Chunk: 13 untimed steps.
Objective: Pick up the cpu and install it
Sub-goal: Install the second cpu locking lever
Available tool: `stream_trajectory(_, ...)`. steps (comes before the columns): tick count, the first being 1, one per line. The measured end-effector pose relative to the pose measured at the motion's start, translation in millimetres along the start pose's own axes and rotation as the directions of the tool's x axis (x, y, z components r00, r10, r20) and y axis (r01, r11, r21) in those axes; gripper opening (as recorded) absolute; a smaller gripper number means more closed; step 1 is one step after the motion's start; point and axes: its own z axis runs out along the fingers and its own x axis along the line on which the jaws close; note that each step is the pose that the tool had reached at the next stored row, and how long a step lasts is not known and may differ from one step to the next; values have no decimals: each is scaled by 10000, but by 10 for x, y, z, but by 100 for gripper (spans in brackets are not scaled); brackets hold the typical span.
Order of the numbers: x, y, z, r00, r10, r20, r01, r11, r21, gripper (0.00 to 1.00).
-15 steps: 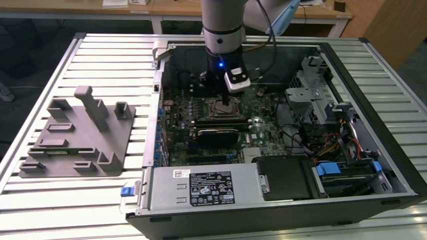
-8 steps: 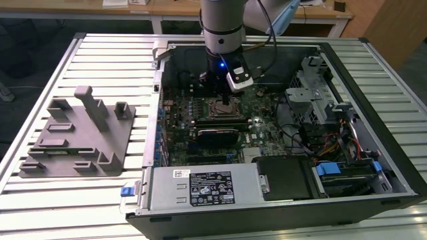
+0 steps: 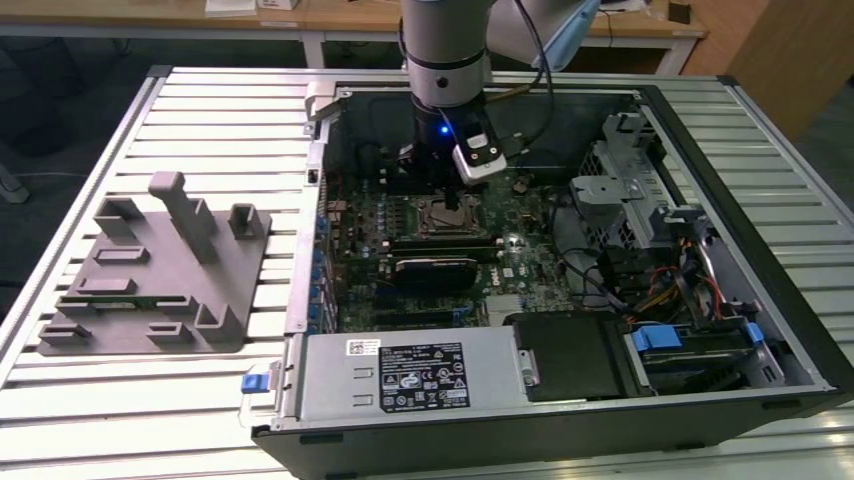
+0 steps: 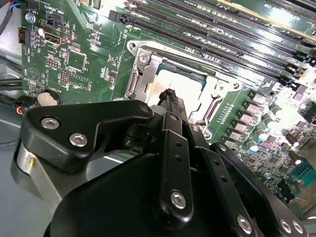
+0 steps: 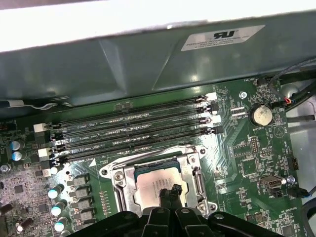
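The cpu (image 5: pixel 148 183) is a pale silver square lying flat in the metal-framed socket (image 5: pixel 117 181) on the green motherboard (image 5: pixel 242 148). In the second wrist view the cpu (image 4: pixel 186 87) shows inside the same frame. My gripper (image 5: pixel 168 190) stands straight over the chip, its two black fingertips pressed together and their ends at the chip's top face. I cannot tell whether they touch it. In the exterior view the gripper (image 3: pixel 454 204) reaches down into the open computer case (image 3: pixel 801 330) above the socket (image 3: pixel 430 216).
Empty black memory slots (image 5: pixel 133 129) run beside the socket, close to the case wall (image 5: pixel 148 64). A power supply (image 3: pixel 414 375) and drive bays (image 3: pixel 694 345) fill the case's near side, with cables (image 3: pixel 667 285) by them. A grey tray (image 3: pixel 154 270) with upright blocks sits at the exterior view's left.
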Motion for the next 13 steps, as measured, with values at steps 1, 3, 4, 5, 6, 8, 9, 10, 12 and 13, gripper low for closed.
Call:
stream_trajectory(1, 0, 0, 0, 10000, 0, 0, 0, 10000, 0, 11)
stream_trajectory(3, 0, 0, 0, 10000, 0, 1, 0, 10000, 0, 11)
stream_trajectory(4, 0, 0, -3, 10000, 0, 1, 0, 10000, 2, 11)
stream_trajectory(5, -1, -1, -16, 10000, 0, -1, 0, 10000, 6, 11)
stream_trajectory(6, -4, 1, -38, 10000, 0, 0, 0, 10000, 4, 11)
stream_trajectory(8, -11, 3, -97, 10000, 1, 1, -1, 10000, 1, 11)
stream_trajectory(9, -15, 4, -128, 10000, 0, 1, 0, 10000, 2, 11)
stream_trajectory(10, -17, 5, -151, 10000, 1, 2, -1, 10000, 0, 11)
stream_trajectory(12, -19, 6, -163, 10000, 0, 1, 0, 10000, 1, 11)
stream_trajectory(13, -19, 6, -162, 10000, 0, 2, 0, 10000, -2, 11)
